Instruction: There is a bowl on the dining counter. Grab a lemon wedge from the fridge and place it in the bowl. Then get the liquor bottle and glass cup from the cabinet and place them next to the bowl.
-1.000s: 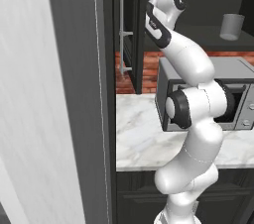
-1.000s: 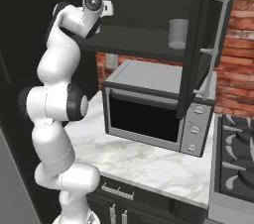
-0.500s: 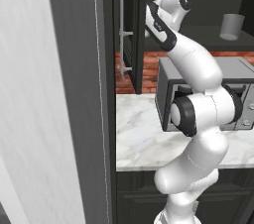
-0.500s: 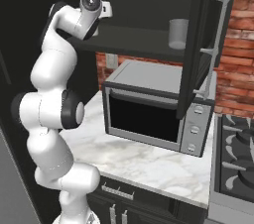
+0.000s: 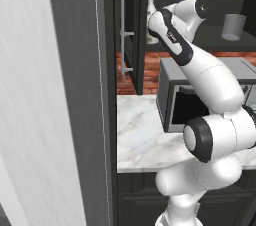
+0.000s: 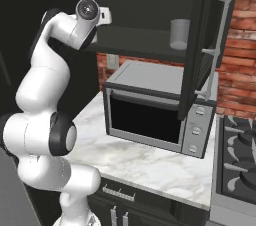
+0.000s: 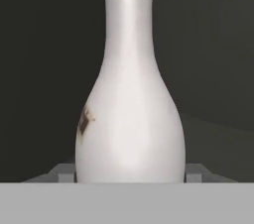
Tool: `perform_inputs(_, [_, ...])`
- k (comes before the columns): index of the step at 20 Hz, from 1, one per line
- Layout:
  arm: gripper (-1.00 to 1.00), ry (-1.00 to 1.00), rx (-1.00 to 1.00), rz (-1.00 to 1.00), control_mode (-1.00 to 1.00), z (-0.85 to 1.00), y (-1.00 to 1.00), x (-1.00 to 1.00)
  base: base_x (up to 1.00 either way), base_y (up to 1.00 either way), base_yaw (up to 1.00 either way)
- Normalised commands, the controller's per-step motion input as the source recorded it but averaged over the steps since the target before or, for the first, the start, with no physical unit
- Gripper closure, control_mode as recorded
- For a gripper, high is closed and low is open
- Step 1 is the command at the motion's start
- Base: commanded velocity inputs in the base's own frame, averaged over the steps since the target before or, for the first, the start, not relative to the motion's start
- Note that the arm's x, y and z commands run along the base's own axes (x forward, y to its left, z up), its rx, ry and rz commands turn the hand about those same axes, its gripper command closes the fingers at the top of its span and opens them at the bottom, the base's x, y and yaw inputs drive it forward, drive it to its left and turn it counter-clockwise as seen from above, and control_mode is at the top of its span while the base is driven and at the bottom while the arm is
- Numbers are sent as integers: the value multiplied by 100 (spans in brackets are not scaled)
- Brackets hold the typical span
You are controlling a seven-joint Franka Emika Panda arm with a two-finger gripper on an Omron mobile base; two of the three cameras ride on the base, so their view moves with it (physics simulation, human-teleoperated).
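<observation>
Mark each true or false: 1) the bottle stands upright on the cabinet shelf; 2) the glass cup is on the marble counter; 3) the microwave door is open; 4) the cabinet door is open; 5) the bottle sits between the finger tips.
1) True. The liquor bottle stands upright on the cabinet shelf.
2) False. The glass cup stands on that same shelf, above the microwave, not on the counter.
3) False. The microwave door is shut.
4) True. The cabinet door hangs open, edge-on to the right base camera.
5) True. In the hand view the bottle's base sits between the two finger tips of the gripper; whether they touch it cannot be told.
</observation>
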Motion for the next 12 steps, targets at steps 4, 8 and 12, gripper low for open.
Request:
perform_inputs(4, [100,-1,3,0,-100,14,-41,-85,0,0,0])
perform_inputs(8, [100,-2,5,0,-100,0,-42,-100,0,0,0])
perform_inputs(12, [100,-5,4,2,-100,0,-36,-100,0,0,0])
